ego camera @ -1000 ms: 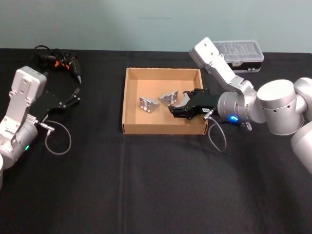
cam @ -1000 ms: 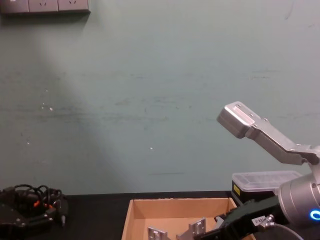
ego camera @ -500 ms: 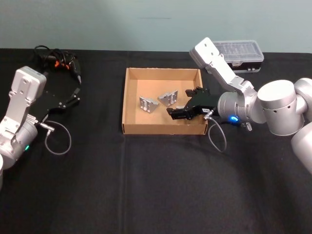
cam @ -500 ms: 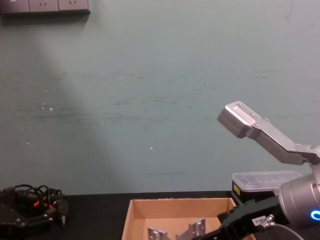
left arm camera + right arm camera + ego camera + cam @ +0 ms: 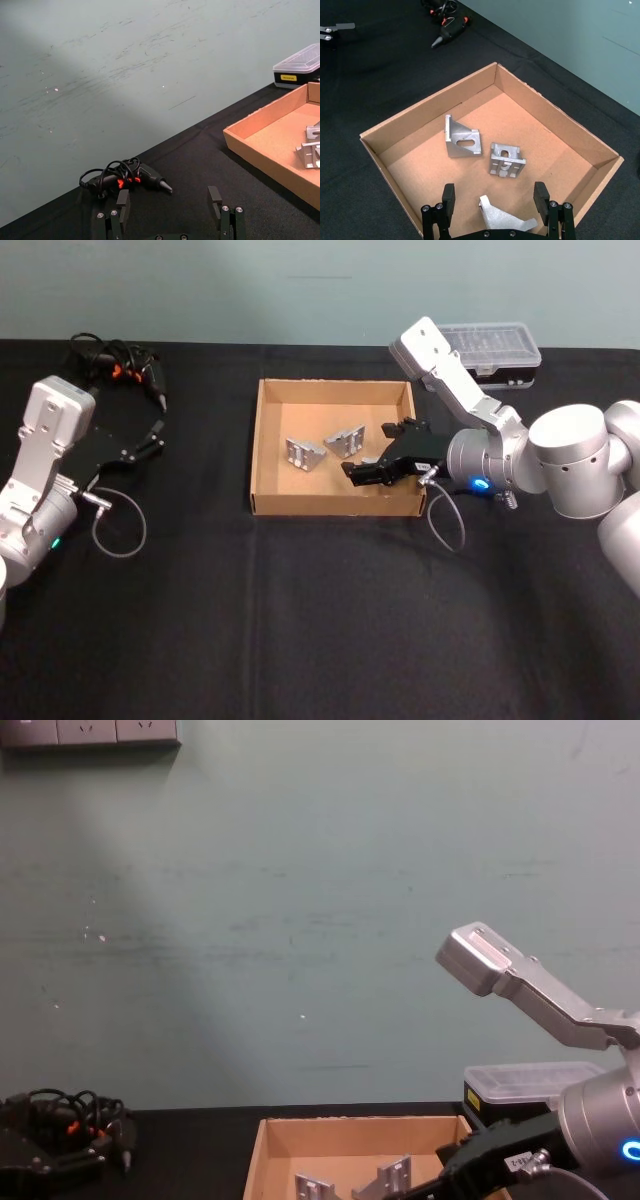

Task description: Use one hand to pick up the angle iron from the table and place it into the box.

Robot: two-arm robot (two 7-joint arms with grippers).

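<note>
The tan cardboard box [image 5: 257, 450] sits mid-table on the black table [image 5: 320, 620]. My right gripper [image 5: 378, 453] hovers open above the box's right part. In the right wrist view, an angle iron [image 5: 506, 219] lies on the box floor [image 5: 427, 110] just below the right gripper [image 5: 495, 192], loose between its spread fingers. Two more angle irons [image 5: 303, 453] [image 5: 345, 441] lie farther left inside the box, and they also appear in the chest view [image 5: 312, 1187] [image 5: 395, 1175]. My left gripper [image 5: 169, 200] rests open at the table's left, away from the box.
A clear-lidded plastic case [image 5: 490, 345] stands behind the right arm. A black tool with tangled cables [image 5: 120, 365] lies at the back left. A grey cable loop [image 5: 120, 520] rests near the left arm. The table's front half is bare black surface.
My right gripper's fingers have spread apart, leaving the angle iron lying on the box floor. The left arm has not moved.
</note>
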